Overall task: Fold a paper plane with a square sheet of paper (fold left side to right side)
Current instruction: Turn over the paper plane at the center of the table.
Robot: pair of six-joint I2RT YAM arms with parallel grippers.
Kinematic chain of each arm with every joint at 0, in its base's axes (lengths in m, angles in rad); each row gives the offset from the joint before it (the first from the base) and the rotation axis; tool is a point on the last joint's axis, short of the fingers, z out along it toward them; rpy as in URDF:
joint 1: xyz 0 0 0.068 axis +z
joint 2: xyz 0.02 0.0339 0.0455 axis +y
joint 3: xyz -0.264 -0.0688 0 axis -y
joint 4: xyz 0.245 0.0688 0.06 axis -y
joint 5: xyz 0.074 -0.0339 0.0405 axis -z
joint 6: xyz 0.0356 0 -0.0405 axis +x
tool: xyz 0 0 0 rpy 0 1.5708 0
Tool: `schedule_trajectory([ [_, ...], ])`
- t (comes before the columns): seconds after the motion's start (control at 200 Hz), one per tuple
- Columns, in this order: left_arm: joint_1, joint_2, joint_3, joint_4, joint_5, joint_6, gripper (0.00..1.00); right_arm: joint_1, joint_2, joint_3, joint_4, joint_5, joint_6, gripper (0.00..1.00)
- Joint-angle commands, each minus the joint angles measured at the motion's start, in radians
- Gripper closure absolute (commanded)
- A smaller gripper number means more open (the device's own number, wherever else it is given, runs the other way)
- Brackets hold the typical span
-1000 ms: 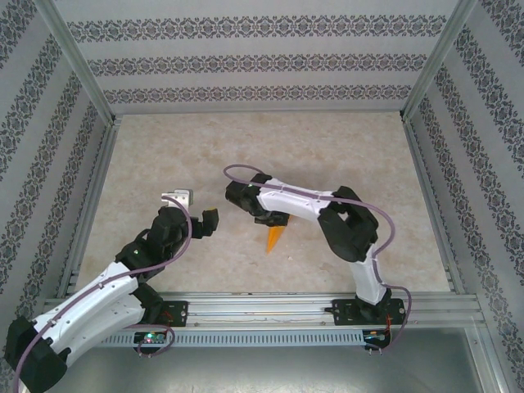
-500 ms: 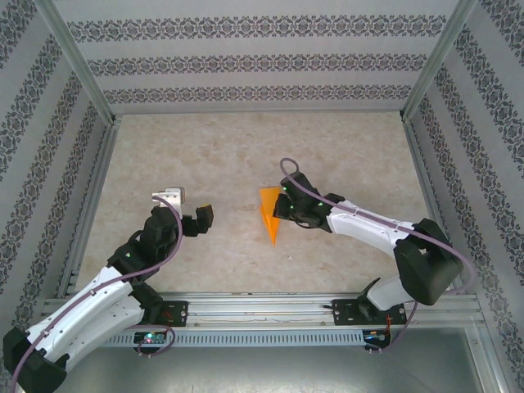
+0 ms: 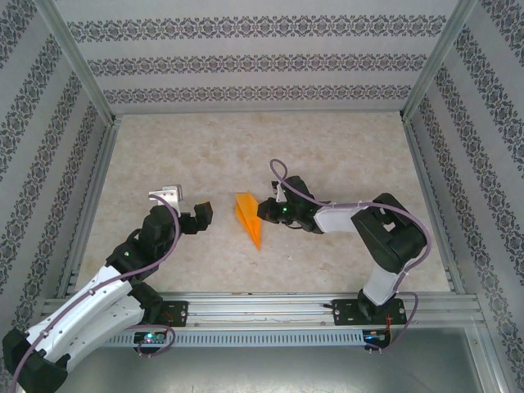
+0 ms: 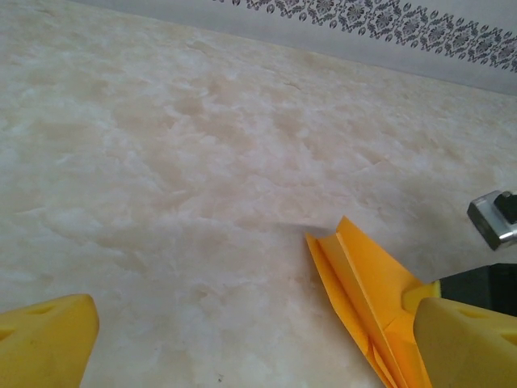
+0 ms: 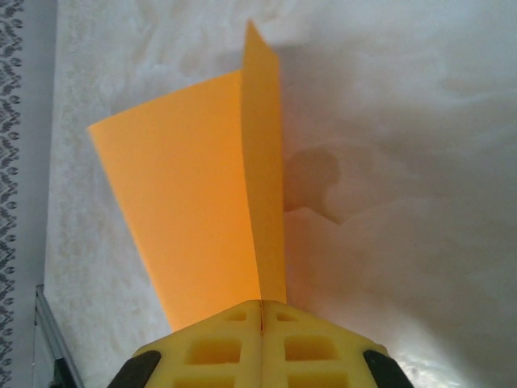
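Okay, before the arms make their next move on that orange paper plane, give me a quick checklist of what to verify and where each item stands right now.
1. Right tool shut on the paper plane: ok, the paper comes out from between its closed fingers.
2. Left tool open: ok, its fingers are wide apart.
3. Left tool clear of the paper plane: ok, bare table shows between them.
4. Paper plane lying flat: not ok, one flap stands up from the other.
5. Paper plane resting on the table: cannot tell.
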Motion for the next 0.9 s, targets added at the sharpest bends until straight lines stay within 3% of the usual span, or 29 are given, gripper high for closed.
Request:
schedule_trajectory([
  [0.0,0.015,0.006,0.02,-0.033,0.009,-0.027,0.0,-0.011,0.022,-0.02,0.08,-0.021,-0.004,1.0],
  [0.12,0.015,0.019,0.019,-0.031,0.01,-0.027,0.0,-0.013,0.023,-0.034,0.079,-0.002,-0.011,0.97],
  [0.39,0.015,0.041,0.017,-0.023,0.011,-0.022,0.0,-0.017,0.019,-0.047,0.065,0.01,-0.017,0.82],
  [0.894,0.016,0.042,0.022,-0.027,0.008,-0.007,0.0,-0.017,-0.052,-0.045,-0.043,0.07,-0.051,0.66],
])
